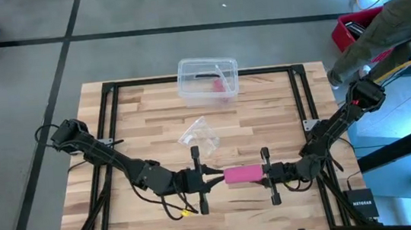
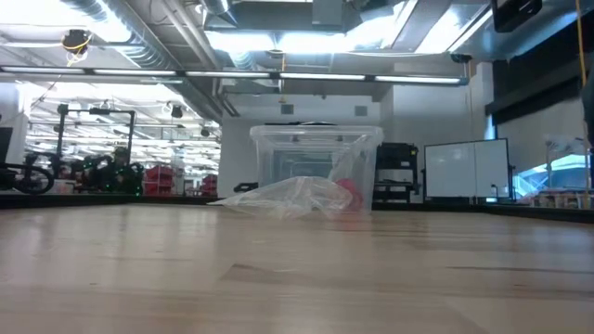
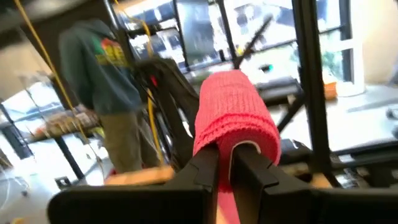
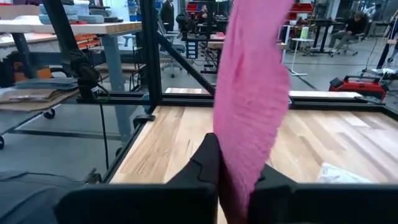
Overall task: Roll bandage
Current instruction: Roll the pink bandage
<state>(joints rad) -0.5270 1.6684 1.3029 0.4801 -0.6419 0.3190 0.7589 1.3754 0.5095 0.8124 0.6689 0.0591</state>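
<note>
Fingers of both grippers, left [image 1: 214, 178] and right [image 1: 261, 173], each clamped on one bandage [image 1: 242, 175] end.

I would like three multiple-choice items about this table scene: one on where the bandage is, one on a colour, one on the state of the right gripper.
1. Where is the bandage?
A. inside the clear plastic box
B. between the left gripper and the right gripper, held off the table
C. on the floor

2. What colour is the bandage?
A. blue
B. white
C. pink

3. How is the right gripper?
A. shut on the bandage
B. wide open above the wrapper
C. inside the box

Answers:
1 B, since the high view shows it spanning from the left gripper to the right one, while the clear plastic box stands at the far edge.
2 C, as both wrist views show pink fabric.
3 A, because the right wrist view shows its fingers pinching the fabric.
</note>
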